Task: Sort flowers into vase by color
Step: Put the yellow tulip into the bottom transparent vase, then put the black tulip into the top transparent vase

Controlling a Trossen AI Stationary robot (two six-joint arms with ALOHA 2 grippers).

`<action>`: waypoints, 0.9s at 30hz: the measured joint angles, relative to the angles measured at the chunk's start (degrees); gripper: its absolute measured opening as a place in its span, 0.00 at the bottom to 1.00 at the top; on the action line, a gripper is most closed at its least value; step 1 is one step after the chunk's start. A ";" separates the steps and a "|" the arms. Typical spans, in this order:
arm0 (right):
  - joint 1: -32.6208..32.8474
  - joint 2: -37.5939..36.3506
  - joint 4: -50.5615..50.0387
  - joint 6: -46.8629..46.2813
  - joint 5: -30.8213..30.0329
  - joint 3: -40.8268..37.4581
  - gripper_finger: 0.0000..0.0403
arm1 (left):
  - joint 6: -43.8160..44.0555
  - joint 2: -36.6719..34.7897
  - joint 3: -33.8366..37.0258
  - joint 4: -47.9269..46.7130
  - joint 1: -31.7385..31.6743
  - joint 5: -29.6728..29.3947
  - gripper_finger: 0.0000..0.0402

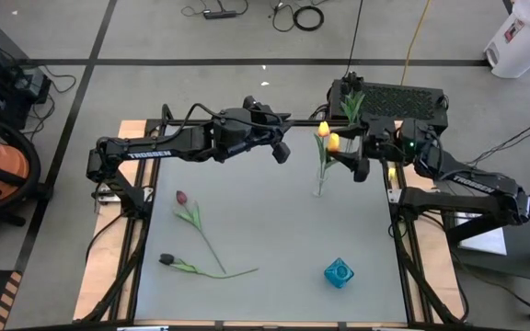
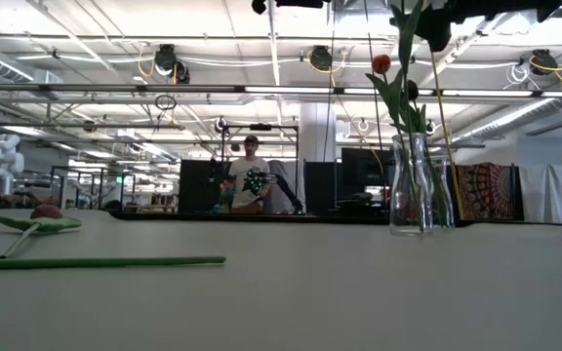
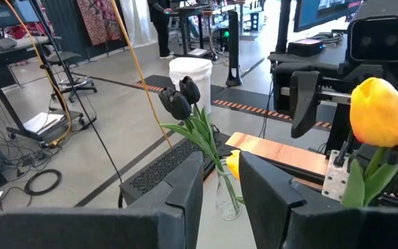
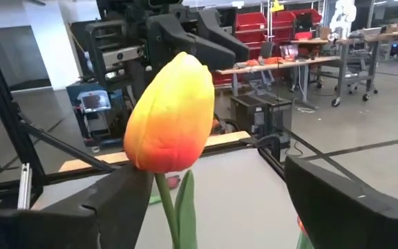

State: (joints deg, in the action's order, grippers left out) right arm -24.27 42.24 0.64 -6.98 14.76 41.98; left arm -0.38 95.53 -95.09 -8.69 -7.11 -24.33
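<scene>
A clear glass vase stands mid-table at the far right and holds yellow tulips. My right gripper is open, level, with one yellow-orange tulip head just ahead between its wide fingers; I cannot tell whether a finger touches it. My left gripper hovers left of the vase, slightly open with nothing in it. Behind, a second glass vase holds dark tulips. A pinkish-red tulip and a dark tulip lie flat on the table at the left.
A small blue vase stands near the table's front right. A black perforated box sits beyond the far edge. The loose tulips' stems cross the left half of the table. People stand in the room behind.
</scene>
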 joint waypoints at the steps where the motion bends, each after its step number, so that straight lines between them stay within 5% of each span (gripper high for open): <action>1: 0.02 0.10 -0.27 0.02 -0.32 0.00 0.79 | 0.00 0.00 0.00 0.00 0.00 0.00 0.25; 27: 0.01 0.03 -22.42 -0.87 -1.14 0.00 0.79 | 0.08 0.02 0.00 -2.59 0.00 -0.06 0.25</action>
State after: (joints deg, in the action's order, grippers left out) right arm -24.26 42.27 -21.79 -7.85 13.63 41.98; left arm -0.31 95.55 -95.09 -11.28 -7.11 -24.39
